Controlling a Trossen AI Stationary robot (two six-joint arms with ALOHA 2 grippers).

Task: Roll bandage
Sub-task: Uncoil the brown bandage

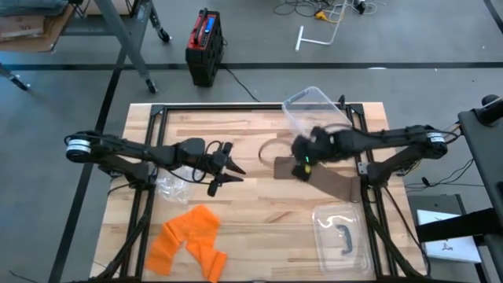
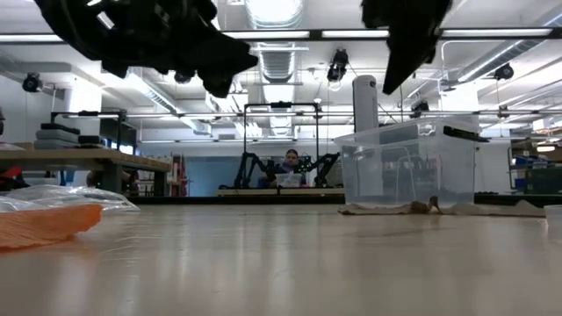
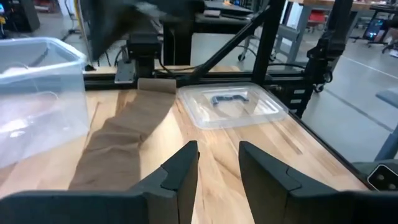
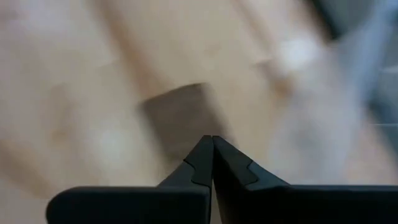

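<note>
My right claw (image 4: 212, 144) is pinched shut and empty above the flat brown fabric bandage strip (image 1: 326, 179) on the table, so next I gotta grab its end and start rolling.

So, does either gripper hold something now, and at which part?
Nothing is held. The right gripper is shut empty above the brown bandage; the left gripper is open with nothing between its fingers.

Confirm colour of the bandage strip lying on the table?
Tan-brown bandage strip, plain, no pattern; shows best in the left wrist view.
</note>
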